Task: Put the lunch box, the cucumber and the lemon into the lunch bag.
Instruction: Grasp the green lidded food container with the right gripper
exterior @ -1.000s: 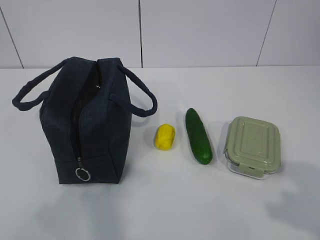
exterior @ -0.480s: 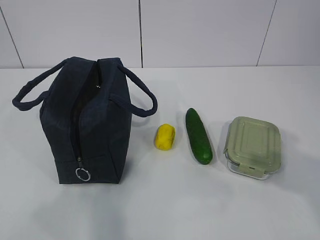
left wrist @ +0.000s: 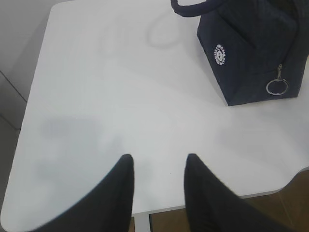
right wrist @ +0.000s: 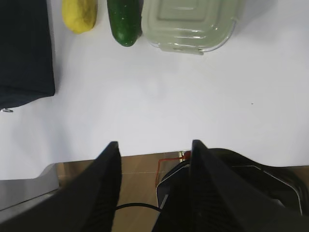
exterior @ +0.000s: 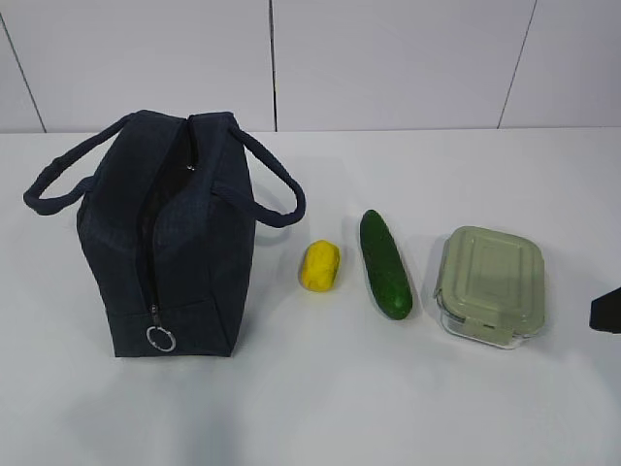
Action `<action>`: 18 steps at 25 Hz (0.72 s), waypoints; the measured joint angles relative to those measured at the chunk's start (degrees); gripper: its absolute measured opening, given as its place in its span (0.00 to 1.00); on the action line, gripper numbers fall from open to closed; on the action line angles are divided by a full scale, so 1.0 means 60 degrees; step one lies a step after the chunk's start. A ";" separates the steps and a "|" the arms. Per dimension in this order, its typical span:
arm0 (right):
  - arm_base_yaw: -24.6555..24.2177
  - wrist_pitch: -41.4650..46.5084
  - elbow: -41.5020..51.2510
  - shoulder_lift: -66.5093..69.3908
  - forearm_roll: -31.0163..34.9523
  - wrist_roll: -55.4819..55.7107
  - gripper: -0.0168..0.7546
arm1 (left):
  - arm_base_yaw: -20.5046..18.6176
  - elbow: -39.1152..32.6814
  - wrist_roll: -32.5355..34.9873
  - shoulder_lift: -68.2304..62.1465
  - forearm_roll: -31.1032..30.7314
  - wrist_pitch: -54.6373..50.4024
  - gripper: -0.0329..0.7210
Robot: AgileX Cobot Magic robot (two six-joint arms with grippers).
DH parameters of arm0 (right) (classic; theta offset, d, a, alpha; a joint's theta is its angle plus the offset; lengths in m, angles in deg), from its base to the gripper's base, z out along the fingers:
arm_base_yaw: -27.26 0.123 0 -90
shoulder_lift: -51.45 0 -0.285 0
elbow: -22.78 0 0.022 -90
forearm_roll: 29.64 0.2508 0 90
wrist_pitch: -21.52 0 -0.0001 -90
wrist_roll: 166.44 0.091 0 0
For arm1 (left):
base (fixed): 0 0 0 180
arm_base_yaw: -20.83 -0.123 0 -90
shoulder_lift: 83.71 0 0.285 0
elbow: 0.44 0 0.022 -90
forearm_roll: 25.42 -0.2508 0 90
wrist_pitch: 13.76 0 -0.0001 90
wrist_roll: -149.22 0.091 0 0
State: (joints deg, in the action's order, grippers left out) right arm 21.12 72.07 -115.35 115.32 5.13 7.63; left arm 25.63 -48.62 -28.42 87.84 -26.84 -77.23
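Since a second ago, a dark shape [exterior: 606,313], too little of it showing to name, has come in at the right edge of the exterior view, level with the lunch box [exterior: 490,283]; the bag and food lie as before.

Left fingers [left wrist: 157,162] stand moderately apart and hold nothing, hanging above the near edge of the white surface [left wrist: 120,96]. Ahead of them lies a broad bare stretch, running to the far-left corner. The lunch bag [left wrist: 246,53] stands well ahead and to their right, its silver ring pull [left wrist: 276,86] hanging at the nearest corner and a small white round logo [left wrist: 220,54] on the side wall. It is dark navy woven fabric, boxy, with padded loop handles.

Right fingers [right wrist: 154,145] are also apart and empty, poised above the surface's near edge with brown floor and a cable below them. Open surface lies between them and the items. Far ahead, in a row, are the lemon [right wrist: 79,15], bright yellow and ridged, to the left; the cucumber [right wrist: 124,21], dark green and smooth; and the lunch box, clear glass with rounded corners and a pale sage lid, straight ahead. None of the three touch. The bag's dark corner sits ahead to the left.
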 joint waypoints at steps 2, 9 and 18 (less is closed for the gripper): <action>-0.0414 -0.0019 -0.0059 0.0417 0.0411 -0.0579 0.47 | 0.0000 0.0000 0.0000 0.0000 0.0000 0.0000 0.36; -0.2762 0.1300 -0.0730 0.2369 0.3017 -0.4019 0.47 | 0.0000 0.0000 0.0000 0.0000 0.0000 0.0000 0.36; -0.4109 0.2779 -0.1096 0.4858 0.5085 -0.7833 0.47 | 0.0000 0.0000 0.0000 0.0000 0.0018 0.0000 0.36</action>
State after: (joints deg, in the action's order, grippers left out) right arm -3.53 88.74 -121.93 144.47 35.64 -39.36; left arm 25.63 -48.62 -28.42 87.84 -26.73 -77.23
